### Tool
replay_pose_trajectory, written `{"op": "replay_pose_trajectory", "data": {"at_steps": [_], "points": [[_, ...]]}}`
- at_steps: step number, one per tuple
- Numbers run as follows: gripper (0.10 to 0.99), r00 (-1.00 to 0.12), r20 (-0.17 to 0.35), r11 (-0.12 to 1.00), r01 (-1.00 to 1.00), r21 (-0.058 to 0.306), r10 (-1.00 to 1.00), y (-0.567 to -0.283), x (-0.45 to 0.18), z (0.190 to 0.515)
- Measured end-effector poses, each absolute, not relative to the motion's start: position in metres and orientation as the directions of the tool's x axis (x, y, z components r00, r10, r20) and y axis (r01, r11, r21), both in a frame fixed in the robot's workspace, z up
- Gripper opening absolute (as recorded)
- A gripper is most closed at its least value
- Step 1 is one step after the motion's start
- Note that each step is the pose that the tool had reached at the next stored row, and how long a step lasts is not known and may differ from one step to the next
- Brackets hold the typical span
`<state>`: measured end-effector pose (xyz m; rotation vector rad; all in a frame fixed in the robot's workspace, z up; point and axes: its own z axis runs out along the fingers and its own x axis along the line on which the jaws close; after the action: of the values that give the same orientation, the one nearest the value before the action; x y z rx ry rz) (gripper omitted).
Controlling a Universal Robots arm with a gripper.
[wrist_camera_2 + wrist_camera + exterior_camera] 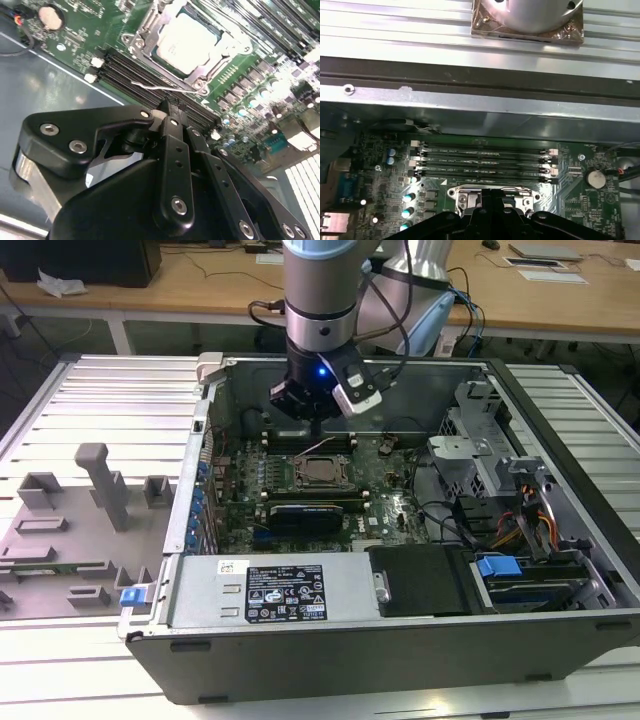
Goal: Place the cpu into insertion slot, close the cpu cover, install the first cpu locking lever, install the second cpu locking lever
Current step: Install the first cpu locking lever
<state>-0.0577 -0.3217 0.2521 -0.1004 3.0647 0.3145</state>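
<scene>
Hovering inside the open computer case (400,635), over the green motherboard (395,490). The cpu cover (141,40) lies down around the cpu (187,40), seated in the insertion slot (165,61). My gripper (167,106) is pressed together just beside the thin lever wire (160,87); contact unclear.

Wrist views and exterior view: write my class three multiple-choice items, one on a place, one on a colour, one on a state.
1. The cpu lies: A on the grey tray; B in the insertion slot; C outside the case.
2. The circuit board is: A red; B white; C green.
3. The cpu cover is: A flat around the chip; B raised upright; C missing.
Key: B, its silver top fills the socket; C, green shows between parts; A, its frame lies level on the socket.
</scene>
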Motion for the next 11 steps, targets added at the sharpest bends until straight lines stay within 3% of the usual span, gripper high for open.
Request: {"op": "replay_pose_trajectory", "data": {"at_steps": [8,11], "points": [[0.106,-0.980,-0.190,0.976,-0.101,0.190,-0.065,-0.3218,-0.0659,0.2499],[0.106,-0.979,-0.195,0.976,-0.102,0.190,-0.064,-0.3219,-0.0671,0.2445]]}}
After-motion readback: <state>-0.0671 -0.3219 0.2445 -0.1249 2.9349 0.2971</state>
